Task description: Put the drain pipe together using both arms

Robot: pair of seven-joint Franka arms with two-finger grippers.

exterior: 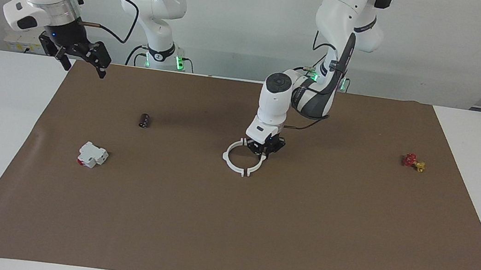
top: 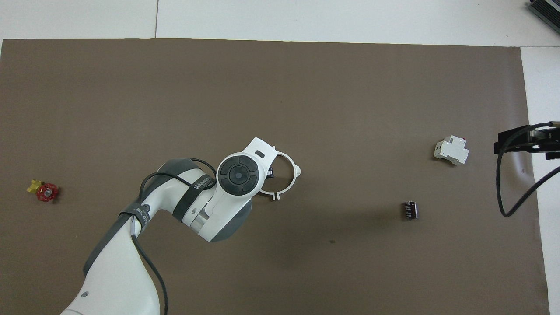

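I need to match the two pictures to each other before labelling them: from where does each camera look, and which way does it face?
Facing view: high across the table, looking back at the robots; both arms show, cut off at the top, left gripper on the drain pipe, right gripper raised over the mat's corner.
Overhead view: above the robots' end, looking steeply down; the left arm and the right gripper show.
Shared: drain pipe, black cylinder, white device, red valve, half a turn apart.
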